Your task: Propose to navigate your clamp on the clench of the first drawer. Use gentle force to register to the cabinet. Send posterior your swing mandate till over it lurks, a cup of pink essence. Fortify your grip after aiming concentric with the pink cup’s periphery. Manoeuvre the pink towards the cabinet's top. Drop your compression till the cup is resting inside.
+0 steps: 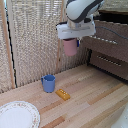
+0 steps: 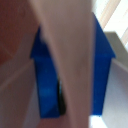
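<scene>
Hand (image 1: pixel 70 48) lifts pink cup (image 1: pixel 70 47) above blue cup (image 1: pixel 48 83).

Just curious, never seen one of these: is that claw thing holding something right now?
Gripper: closed on the pink cup, held up in the air beside the cabinet.

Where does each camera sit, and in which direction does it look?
Exterior view: off the arm, looking slightly down over the wooden table towards the cabinet; it shows the arm's end and the gripper holding the pink cup in the air.
Wrist view: on the wrist, looking along the gripper; its blue fingers clamp the cup's pink wall, very close and blurred.
Shared: the gripper and the pink cup.
</scene>
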Tool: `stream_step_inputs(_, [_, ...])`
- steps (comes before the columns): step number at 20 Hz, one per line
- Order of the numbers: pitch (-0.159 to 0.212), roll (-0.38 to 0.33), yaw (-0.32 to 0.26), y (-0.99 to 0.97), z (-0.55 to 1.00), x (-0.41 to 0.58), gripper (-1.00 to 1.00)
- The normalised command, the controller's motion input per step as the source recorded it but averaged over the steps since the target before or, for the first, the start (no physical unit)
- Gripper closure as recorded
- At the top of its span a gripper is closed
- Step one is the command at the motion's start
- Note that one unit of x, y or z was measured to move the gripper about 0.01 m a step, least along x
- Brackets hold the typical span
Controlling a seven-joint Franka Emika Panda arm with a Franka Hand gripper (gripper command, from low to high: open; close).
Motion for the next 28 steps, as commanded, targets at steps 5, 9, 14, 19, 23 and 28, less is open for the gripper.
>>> stream_step_inputs(5, [0.033,0.000,-0.227,0.15,0.84,0.311,1.00])
stream_step_inputs(9, [0.033,0.000,-0.223,0.15,0.86,0.328,1.00])
stream_step_inputs(14, [0.036,-0.011,-0.224,0.11,0.91,0.346,1.00])
stream_step_inputs(19, [0.038,-0.038,-0.235,-0.13,0.97,0.321,1.00])
stream_step_inputs(23, [0.054,-0.020,-0.239,-0.24,0.98,0.289,1.00])
stream_step_inputs(28, [0.046,0.034,-0.174,-0.54,1.00,0.112,1.00])
